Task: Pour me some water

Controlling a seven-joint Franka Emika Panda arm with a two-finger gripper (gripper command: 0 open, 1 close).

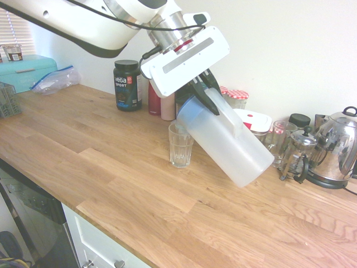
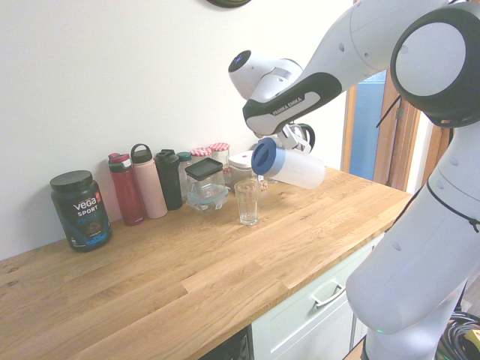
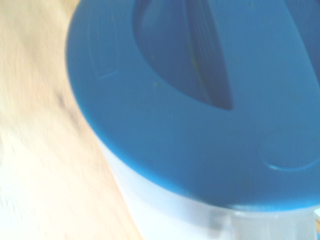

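Observation:
A frosted white plastic pitcher (image 1: 231, 145) with a blue lid (image 2: 265, 157) hangs tilted steeply over the counter, its lid end just above the rim of a clear ribbed drinking glass (image 1: 180, 145). My gripper (image 1: 207, 94) is shut on the pitcher's handle near the lid. In the second exterior view the pitcher (image 2: 296, 169) lies close to level, spout over the glass (image 2: 247, 201). The glass stands upright on the wooden countertop (image 1: 111, 167). No stream of water shows. The blue lid (image 3: 200, 100) fills the blurred wrist view.
Along the wall stand a black Vega tub (image 1: 127, 85), red, pink and dark bottles (image 2: 146, 184), jars with checked lids (image 1: 236, 98) and a lidded container (image 1: 251, 124). A glass mug (image 1: 277, 142), French press (image 1: 298, 156) and steel kettle (image 1: 337, 148) sit right. A teal box (image 1: 25, 70) stands far left.

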